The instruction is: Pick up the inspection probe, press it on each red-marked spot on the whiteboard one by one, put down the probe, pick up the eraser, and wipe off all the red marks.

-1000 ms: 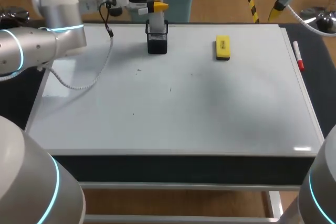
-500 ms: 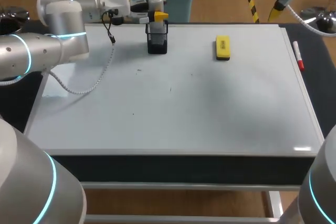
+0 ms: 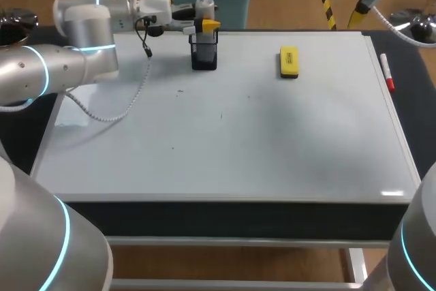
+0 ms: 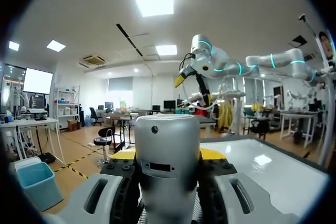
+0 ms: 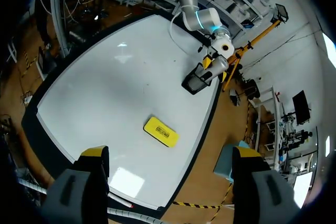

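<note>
Lowering inspection probe (image 3: 203,5) into black mesh holder (image 3: 204,57) at whiteboard (image 3: 272,141) far edge. My left pincer (image 3: 207,24) has dropped since a second ago, still pinching probe. No red marks visible, so eraser (image 3: 289,61) likely next. Right pincer (image 5: 170,154) spread, high above board.

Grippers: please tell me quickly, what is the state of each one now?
Left gripper: closed on the inspection probe.
Right gripper: open, holding nothing.
</note>
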`<action>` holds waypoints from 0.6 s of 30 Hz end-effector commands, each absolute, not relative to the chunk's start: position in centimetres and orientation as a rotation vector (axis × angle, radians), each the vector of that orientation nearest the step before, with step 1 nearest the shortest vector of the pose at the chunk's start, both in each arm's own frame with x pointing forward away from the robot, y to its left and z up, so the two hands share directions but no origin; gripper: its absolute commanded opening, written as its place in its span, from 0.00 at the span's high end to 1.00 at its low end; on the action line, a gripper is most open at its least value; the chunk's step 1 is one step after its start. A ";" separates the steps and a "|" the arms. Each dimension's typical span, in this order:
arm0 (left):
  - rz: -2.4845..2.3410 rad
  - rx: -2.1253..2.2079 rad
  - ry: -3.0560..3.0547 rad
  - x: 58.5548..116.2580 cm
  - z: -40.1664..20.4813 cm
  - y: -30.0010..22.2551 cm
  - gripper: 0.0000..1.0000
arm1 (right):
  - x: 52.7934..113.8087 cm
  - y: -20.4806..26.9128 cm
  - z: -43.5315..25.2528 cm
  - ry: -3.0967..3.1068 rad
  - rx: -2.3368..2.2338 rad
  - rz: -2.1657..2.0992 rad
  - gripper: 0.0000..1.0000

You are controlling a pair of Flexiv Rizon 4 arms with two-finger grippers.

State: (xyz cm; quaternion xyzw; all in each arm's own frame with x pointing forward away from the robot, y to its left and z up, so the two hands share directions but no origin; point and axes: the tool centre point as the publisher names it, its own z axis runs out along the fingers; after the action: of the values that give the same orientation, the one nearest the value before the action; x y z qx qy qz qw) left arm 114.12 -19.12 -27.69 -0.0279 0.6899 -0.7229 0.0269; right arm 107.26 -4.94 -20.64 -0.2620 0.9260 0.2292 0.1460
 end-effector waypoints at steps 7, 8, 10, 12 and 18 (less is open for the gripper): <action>-2.222 -0.084 2.153 114.4 -27.9 -19.0 0.00 | 107.3 -5.0 -20.6 2.669 -0.758 0.655 0.00; -2.225 -0.076 2.153 114.3 -27.7 -18.9 0.00 | 107.3 -5.0 -20.6 2.669 -0.758 0.655 0.00; -2.198 -0.071 2.169 114.2 -27.3 -18.7 0.00 | 107.3 -5.0 -20.6 2.669 -0.758 0.655 0.00; -2.186 -0.076 2.170 114.1 -27.0 -18.2 0.00 | 107.3 -5.0 -20.6 2.669 -0.758 0.655 0.00; -2.007 -0.122 2.268 113.4 -25.9 -16.6 0.00 | 107.3 -5.0 -20.6 2.669 -0.758 0.655 0.00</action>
State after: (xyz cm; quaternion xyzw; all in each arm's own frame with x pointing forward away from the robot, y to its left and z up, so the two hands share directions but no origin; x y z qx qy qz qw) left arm 115.40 -17.36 -27.92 -0.0175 0.7210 -0.6916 0.0389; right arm 107.26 -4.94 -20.64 -0.2621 0.9260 0.2292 0.1460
